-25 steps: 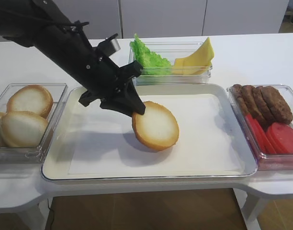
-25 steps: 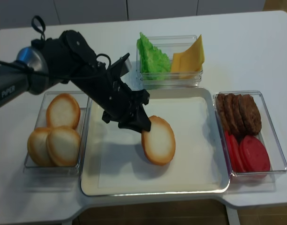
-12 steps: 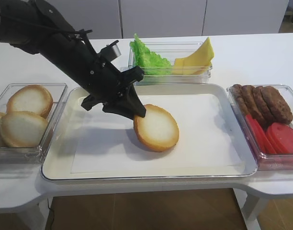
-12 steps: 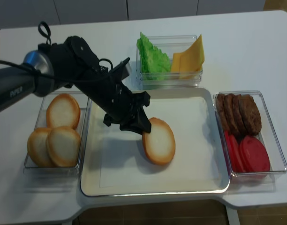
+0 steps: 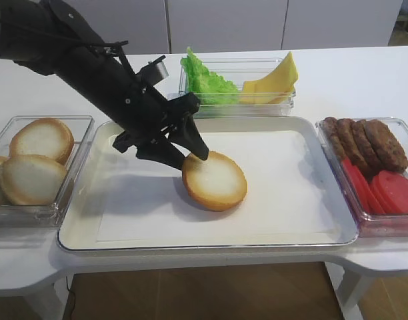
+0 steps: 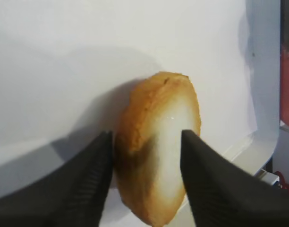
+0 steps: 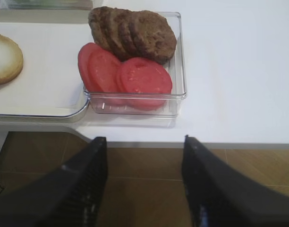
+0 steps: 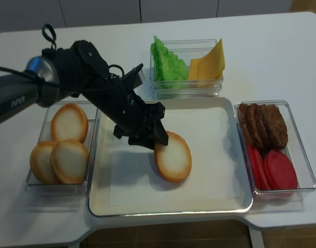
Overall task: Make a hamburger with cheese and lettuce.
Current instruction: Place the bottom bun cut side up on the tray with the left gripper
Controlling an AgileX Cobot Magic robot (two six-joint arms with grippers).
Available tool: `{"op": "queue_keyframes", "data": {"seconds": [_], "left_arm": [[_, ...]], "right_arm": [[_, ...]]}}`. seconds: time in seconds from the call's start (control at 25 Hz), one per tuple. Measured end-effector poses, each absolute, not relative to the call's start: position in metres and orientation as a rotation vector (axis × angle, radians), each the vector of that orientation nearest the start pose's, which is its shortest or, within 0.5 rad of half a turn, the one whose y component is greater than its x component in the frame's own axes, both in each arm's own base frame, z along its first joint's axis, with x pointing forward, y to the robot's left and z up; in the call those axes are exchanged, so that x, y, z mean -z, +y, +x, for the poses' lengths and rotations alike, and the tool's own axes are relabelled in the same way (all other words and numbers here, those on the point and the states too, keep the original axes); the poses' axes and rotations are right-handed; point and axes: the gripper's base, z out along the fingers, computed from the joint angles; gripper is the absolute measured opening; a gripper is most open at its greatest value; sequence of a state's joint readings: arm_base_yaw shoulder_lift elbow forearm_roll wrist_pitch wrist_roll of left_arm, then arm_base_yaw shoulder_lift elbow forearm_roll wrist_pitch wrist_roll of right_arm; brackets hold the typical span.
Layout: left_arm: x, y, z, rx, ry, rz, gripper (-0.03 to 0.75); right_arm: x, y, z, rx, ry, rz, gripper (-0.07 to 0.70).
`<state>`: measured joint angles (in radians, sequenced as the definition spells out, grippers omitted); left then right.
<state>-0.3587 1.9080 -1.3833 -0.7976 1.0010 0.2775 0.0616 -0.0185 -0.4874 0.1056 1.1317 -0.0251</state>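
Observation:
The hamburger is one bun half [image 5: 215,181], pale face up, tilted on the paper-lined tray [image 5: 291,220]. My left gripper [image 5: 191,159] stands at its back left rim, jaws open. In the left wrist view the bun [image 6: 161,156] sits between the two spread fingers of that gripper [image 6: 145,135]. Ruffled green lettuce [image 5: 205,80] and yellow cheese slices [image 5: 274,83] share a clear box behind the tray. My right gripper [image 7: 143,151] is open and empty, hanging over the floor in front of the table's right edge.
A clear box on the left holds three more bun halves [image 5: 31,167]. Another on the right holds dark patties [image 5: 364,143] and red tomato slices [image 5: 391,193]. The tray's raised rim surrounds the paper.
My left gripper's jaws have spread apart and let go of the bun half, which has sunk a little but is still tilted on the tray.

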Motion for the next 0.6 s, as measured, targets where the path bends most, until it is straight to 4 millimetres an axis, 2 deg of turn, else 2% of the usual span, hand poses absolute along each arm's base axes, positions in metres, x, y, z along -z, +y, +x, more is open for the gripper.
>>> {"op": "queue_keyframes", "data": {"seconds": [0.08, 0.2, 0.4, 0.6], "left_arm": [[-0.222, -0.188, 0.344, 1.059, 2.837, 0.325, 0.412], [-0.222, -0.189, 0.345, 1.073, 2.829, 0.315, 0.46], [-0.226, -0.19, 0.347, 1.073, 2.813, 0.319, 0.473], [-0.252, -0.189, 0.349, 1.056, 2.728, 0.346, 0.475]], "right_arm": [[-0.268, 0.008, -0.01, -0.148, 2.105, -0.103, 0.387], [-0.268, 0.008, -0.01, -0.148, 2.105, -0.103, 0.387], [-0.268, 0.008, -0.01, -0.148, 2.105, -0.103, 0.387], [-0.268, 0.008, -0.01, -0.148, 2.105, -0.103, 0.387]]}}
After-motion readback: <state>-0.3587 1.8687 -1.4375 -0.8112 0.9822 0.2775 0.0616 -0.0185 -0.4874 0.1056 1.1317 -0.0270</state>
